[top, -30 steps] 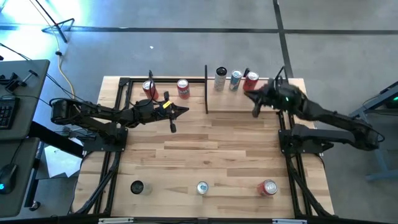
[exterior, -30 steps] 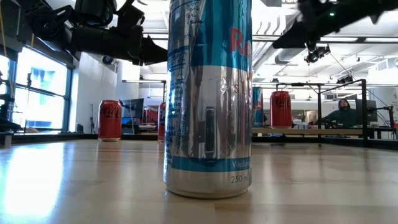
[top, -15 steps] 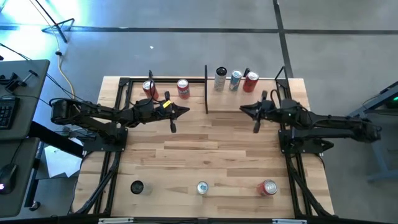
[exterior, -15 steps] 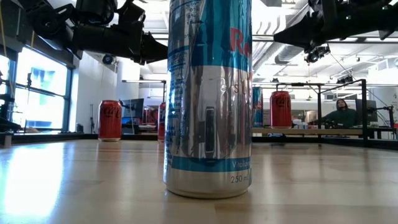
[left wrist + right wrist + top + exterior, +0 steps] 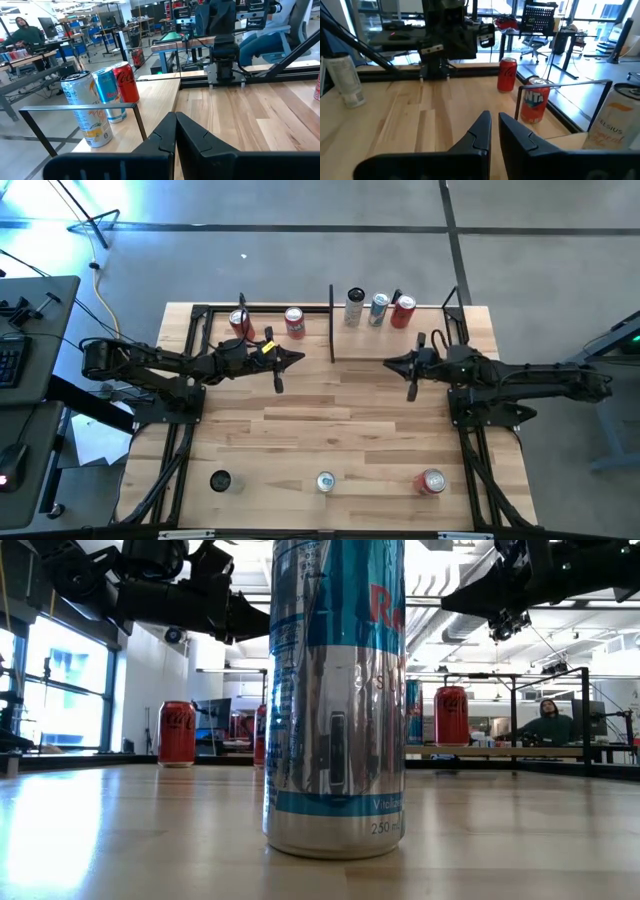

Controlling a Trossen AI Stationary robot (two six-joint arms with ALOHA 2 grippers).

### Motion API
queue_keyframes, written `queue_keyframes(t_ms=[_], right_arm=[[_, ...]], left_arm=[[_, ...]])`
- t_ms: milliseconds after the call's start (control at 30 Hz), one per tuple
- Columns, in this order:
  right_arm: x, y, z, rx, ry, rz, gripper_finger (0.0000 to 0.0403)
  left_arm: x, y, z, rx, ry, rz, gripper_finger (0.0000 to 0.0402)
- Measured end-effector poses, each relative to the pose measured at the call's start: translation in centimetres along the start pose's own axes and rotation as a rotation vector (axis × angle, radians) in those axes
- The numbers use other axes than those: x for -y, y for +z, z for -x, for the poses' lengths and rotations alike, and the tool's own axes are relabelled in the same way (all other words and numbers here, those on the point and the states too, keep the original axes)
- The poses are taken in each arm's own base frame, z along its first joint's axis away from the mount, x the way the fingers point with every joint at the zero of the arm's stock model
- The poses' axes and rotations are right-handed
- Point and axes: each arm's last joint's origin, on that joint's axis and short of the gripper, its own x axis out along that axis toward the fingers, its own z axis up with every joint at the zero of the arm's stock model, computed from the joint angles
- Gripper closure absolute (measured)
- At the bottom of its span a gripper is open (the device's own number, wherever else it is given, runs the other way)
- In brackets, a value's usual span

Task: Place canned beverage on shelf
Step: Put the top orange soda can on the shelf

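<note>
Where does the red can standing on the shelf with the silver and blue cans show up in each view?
High view: red can, far right of the table, last in the shelf's row.
Low view: right of centre, raised on the shelf behind the big near can.
Left wrist view, behind the blue can.
Right wrist view: not in it.
Shared landmark: the silver can with orange print, seen in the high and both wrist views.
</note>
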Motion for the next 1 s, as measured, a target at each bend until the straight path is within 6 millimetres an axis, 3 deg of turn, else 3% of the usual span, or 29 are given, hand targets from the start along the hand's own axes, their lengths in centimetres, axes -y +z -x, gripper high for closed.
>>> queue_keyframes(t_ms=[367, 567, 767, 1000], right_arm=[[-0.5, -1.3, -2.1, -0.081, 0.017, 0.013, 0.0384], [-0.7, -1.7, -2.9, -0.093, 0.018, 0.024, 0.0384], [-0.7, -1.7, -3.0, -0.086, 0.018, 0.032, 0.0384], [-0.7, -1.7, -3.0, -0.086, 0.018, 0.042, 0.0384]], left_arm=[[-0.4, -0.2, -0.3, -0.094, 0.134, 0.027, 0.0401], [-1.0, 1.8, -1.8, -0.205, 0.148, 0.021, 0.0401], [-3.3, 3.5, -2.5, -0.345, 0.205, 0.071, 0.0398], [-6.1, 5.6, -2.5, -0.5, 0.25, 0.096, 0.0333]])
